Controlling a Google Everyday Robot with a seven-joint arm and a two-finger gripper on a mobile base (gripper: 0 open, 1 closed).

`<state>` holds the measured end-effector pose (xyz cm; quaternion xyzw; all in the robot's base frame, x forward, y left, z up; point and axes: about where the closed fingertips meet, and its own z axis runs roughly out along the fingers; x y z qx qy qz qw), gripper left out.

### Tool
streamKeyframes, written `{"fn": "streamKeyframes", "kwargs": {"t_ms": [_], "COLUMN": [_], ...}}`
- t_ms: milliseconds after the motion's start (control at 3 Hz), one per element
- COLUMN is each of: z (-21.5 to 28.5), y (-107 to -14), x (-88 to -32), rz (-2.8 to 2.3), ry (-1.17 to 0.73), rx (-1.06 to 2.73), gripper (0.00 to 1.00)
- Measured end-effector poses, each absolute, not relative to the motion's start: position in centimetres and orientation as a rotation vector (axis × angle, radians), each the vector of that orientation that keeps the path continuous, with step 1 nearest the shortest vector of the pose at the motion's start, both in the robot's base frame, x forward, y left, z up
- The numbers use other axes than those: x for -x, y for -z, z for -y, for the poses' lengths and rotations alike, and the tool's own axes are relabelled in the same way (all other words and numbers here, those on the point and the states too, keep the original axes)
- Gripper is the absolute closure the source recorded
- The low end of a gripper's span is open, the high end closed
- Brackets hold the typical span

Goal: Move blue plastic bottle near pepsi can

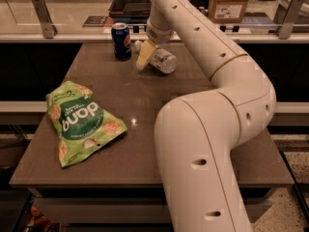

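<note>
The blue plastic bottle (pixel 164 60) lies on its side at the far end of the desk (pixel 108 83), just right of the pepsi can (pixel 121 41), which stands upright near the far edge. The two are close but look apart, with a small gap of desk between them. The pincer (pixel 144 57) comes down from the robot arm (pixel 212 47) onto the left end of the bottle, on the side facing the can. The pincer is standing open, not clamped on the bottle. A green snack bag (pixel 81 122) lies well apart, toward the near left of the desk. Judged by how things lie, the bottle already sits about where the task wants it. The bottle is probably light, thin-walled and smooth, so it should give under a hard squeeze, and lying flat it can roll easily across the smooth desk. The best hold is likely across the stiffer part near the cap or shoulder, with only moderate pressure. Any nudge toward the left risks tipping the can.
</note>
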<state>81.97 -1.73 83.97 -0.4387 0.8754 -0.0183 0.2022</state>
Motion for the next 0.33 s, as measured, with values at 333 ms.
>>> {"fn": "streamKeyframes", "kwargs": {"t_ms": [333], "z": [1.72], "y": [-83.96], "x": [-81.98], "rz": [-2.444], "ry": [0.051], "rx": [1.225], "gripper": [0.0]}}
